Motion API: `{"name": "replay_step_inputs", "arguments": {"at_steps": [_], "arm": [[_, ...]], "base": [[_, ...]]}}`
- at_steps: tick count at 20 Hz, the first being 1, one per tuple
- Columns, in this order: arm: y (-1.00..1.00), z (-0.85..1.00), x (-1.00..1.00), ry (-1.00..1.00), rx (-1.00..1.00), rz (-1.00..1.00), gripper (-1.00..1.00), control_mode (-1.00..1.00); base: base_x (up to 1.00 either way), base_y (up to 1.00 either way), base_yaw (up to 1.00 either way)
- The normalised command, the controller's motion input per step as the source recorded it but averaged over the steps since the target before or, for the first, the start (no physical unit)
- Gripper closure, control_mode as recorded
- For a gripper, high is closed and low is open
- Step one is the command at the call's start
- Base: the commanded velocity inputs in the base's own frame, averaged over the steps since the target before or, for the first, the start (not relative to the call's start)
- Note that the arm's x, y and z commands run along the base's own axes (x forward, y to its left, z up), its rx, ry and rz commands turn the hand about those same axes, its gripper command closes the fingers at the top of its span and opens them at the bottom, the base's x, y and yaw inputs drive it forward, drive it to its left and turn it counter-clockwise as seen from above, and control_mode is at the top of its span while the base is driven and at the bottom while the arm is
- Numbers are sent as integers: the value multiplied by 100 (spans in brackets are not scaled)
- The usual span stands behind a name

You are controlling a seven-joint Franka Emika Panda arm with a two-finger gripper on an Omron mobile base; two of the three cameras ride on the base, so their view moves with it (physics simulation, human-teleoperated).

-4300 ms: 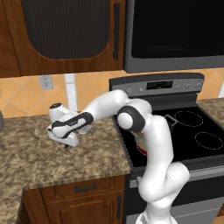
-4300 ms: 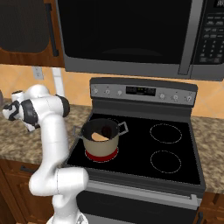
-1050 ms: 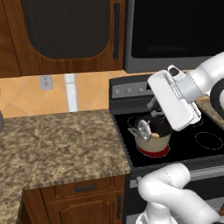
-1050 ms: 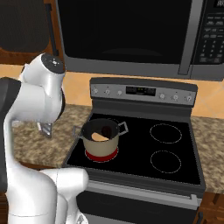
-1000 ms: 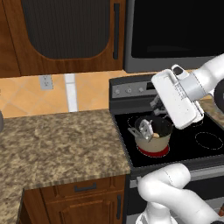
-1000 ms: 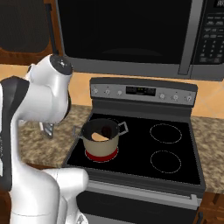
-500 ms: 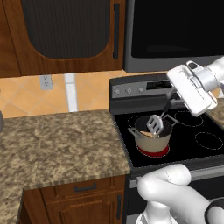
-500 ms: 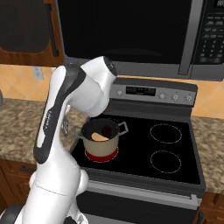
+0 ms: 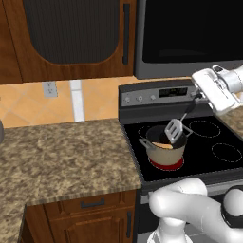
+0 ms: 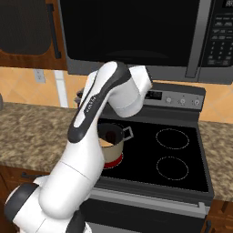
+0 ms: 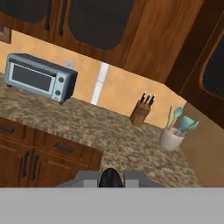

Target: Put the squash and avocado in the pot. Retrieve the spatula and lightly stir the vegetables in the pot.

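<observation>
Gripper (image 9: 196,96) clenched on spatula (image 9: 174,131) handle; grey head tilted over pot (image 9: 165,147) rim. Squash (image 9: 163,145) inside pot, on stove (image 9: 209,142) front-left burner.

You have a black glass stove top (image 9: 199,152) with the cream pot (image 9: 164,151) standing on its front-left burner, which glows red under it. Left of the stove, your speckled granite counter (image 9: 61,156) carries a toaster oven (image 11: 39,78), a knife block (image 11: 141,113) and a utensil crock (image 11: 170,139).
</observation>
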Motion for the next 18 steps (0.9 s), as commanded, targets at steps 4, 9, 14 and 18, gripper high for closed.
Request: {"name": "replay_step_inputs", "arguments": {"at_steps": [4, 9, 14, 18], "arm": [[-48, -41, 67, 13, 19, -23, 100, -100], [-34, -38, 71, 13, 14, -26, 100, -100], [-17, -44, 68, 17, 2, -22, 100, -100], [1, -38, 43, 14, 0, -13, 100, -100]], "base": [[0, 0, 0], [0, 0, 0], [0, 0, 0], [0, 0, 0]]}}
